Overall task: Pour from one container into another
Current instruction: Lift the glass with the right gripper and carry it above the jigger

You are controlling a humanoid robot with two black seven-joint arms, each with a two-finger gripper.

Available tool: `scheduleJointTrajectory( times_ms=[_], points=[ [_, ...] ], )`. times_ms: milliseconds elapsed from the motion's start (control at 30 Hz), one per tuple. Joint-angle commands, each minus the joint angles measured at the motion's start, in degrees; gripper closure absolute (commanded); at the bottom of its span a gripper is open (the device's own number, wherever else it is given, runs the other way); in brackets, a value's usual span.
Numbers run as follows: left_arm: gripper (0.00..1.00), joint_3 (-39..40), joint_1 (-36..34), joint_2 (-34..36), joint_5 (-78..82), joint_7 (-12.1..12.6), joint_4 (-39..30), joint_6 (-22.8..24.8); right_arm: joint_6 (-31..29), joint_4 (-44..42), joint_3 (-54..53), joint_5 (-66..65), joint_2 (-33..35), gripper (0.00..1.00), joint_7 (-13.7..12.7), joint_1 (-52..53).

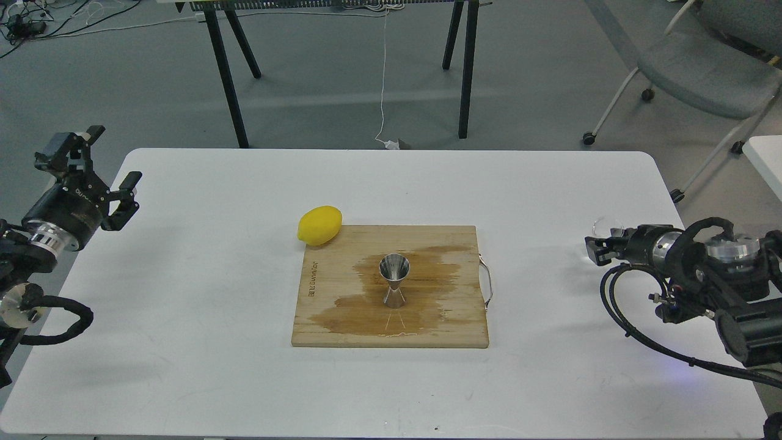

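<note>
The shiny steel jigger (394,281) stands upright in the middle of the wooden cutting board (452,333), on a dark wet stain. The clear glass cup (606,231) shows only faintly at the table's right edge, held in my right gripper (595,247), which is shut on it and lifted a little off the table. It is well right of the board. My left gripper (116,153) hangs open and empty over the table's far left edge, far from the jigger.
A yellow lemon (319,225) lies against the board's far left corner. A wire handle (487,282) sticks out of the board's right side. The white table (183,305) ends just beyond both arms; a chair (696,73) stands behind at right.
</note>
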State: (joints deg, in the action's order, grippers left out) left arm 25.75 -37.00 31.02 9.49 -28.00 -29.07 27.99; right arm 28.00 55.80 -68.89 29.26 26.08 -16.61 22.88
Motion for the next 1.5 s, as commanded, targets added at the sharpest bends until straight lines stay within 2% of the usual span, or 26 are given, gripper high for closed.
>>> scheduleJointTrajectory(
  times_ms=[0, 100, 267, 567, 701, 1068, 1335, 1469],
  points=[
    [0.01, 0.0, 0.8, -0.4, 0.0, 0.0, 0.0, 0.0, 0.0, -0.1, 0.5, -3.8, 1.0, 0.56, -0.7, 8.2],
    [0.01, 0.0, 0.8, -0.4, 0.0, 0.0, 0.0, 0.0, 0.0, 0.0, 6.3, -5.2, 0.9, 0.57, -1.9, 16.2],
    [0.01, 0.0, 0.8, -0.6, 0.0, 0.0, 0.1, 0.0, 0.0, 0.4, 20.6, -5.1, -0.1, 0.57, -2.2, 29.7],
    [0.01, 0.0, 0.9, -0.7, -0.1, 0.0, 0.0, 0.0, 0.0, 12.9, 39.2, -5.5, -6.0, 0.57, -2.3, 43.5],
    [0.01, 0.0, 0.9, -0.7, 0.0, 0.0, 0.0, 0.0, 0.0, 19.3, 46.4, -7.5, -5.6, 0.57, -2.3, 44.5],
    [0.01, -0.1, 0.9, -2.4, 0.0, 0.0, 0.0, 0.0, 0.0, 37.4, 59.9, -27.5, 1.3, 0.56, -2.2, 44.4],
    [0.01, -0.1, 1.0, -2.4, 0.0, 0.0, 0.0, 0.0, 0.0, 42.5, 67.2, -48.0, 4.0, 0.56, -1.1, 43.7],
    [0.01, -0.1, 1.1, -2.4, 0.0, 0.0, 0.0, 0.0, 0.0, 42.5, 69.2, -56.1, 3.7, 0.56, 1.2, 41.8]
  ],
)
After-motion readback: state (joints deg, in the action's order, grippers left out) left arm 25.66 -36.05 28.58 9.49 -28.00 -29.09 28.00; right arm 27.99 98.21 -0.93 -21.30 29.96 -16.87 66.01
